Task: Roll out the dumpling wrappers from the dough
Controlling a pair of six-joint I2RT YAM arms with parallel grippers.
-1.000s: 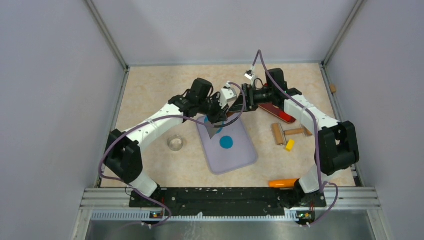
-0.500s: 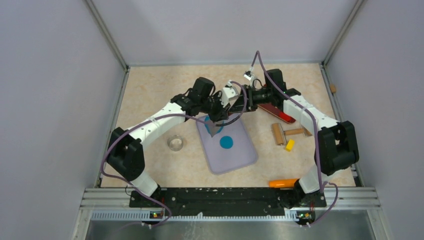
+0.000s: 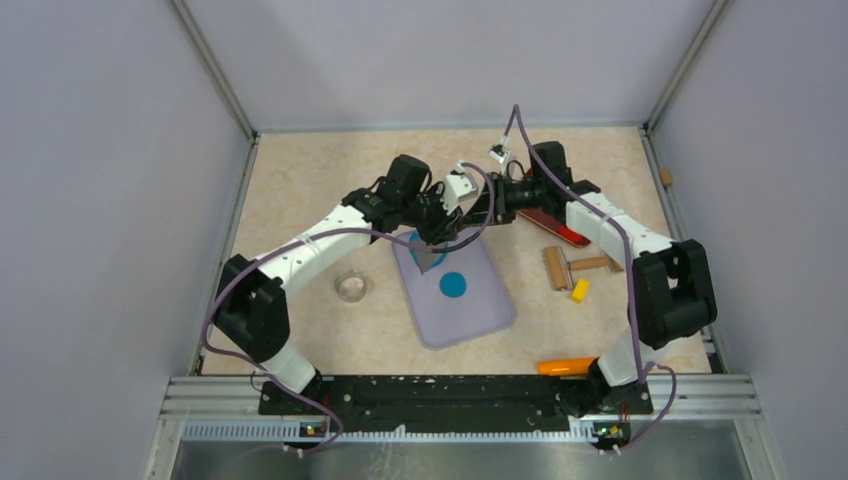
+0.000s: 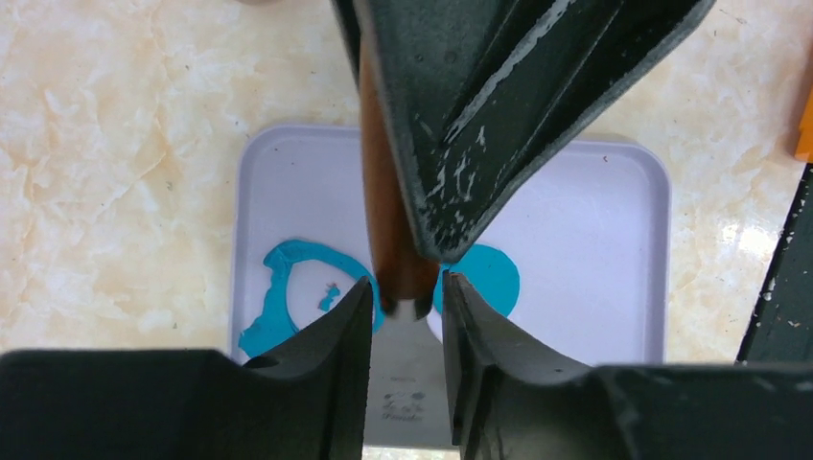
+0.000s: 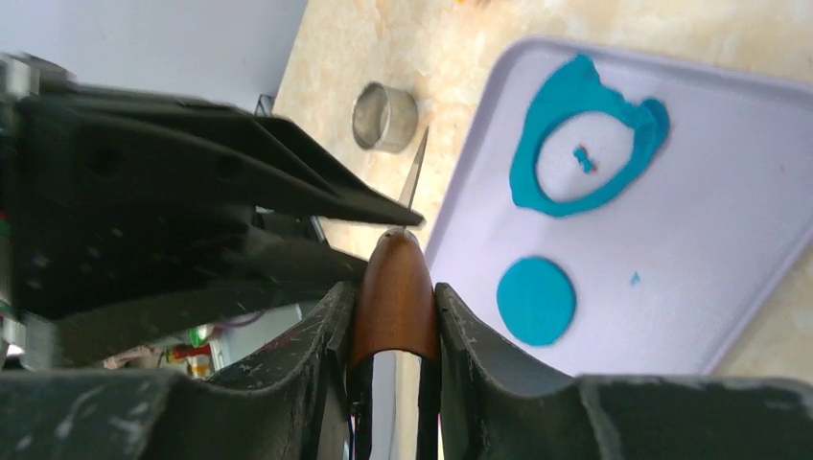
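Observation:
A lavender mat [image 3: 470,320] carries a round teal dumpling wrapper [image 3: 453,284] and, at its far end, a ring of leftover dough [image 5: 561,91] with a round hole cut out. Above that end both grippers meet on a scraper with a brown wooden handle [image 4: 383,192] and a metal blade [image 4: 412,383]. My left gripper [image 4: 407,292] is opening to let go of the scraper where the handle meets the blade. My right gripper [image 5: 395,297] is shut on the handle, its fingers pressed against both sides. The wrapper [image 5: 536,300] lies flat and untouched.
A metal ring cutter [image 3: 351,286] stands left of the mat. A wooden roller [image 3: 570,266] and a small yellow piece [image 3: 579,290] lie to the right, with a dark red object [image 3: 555,225] behind them. An orange tool [image 3: 566,366] lies near the right arm's base.
My right gripper has slid a little left and closed its fingers onto the scraper's handle. The left gripper has begun to open in the same place.

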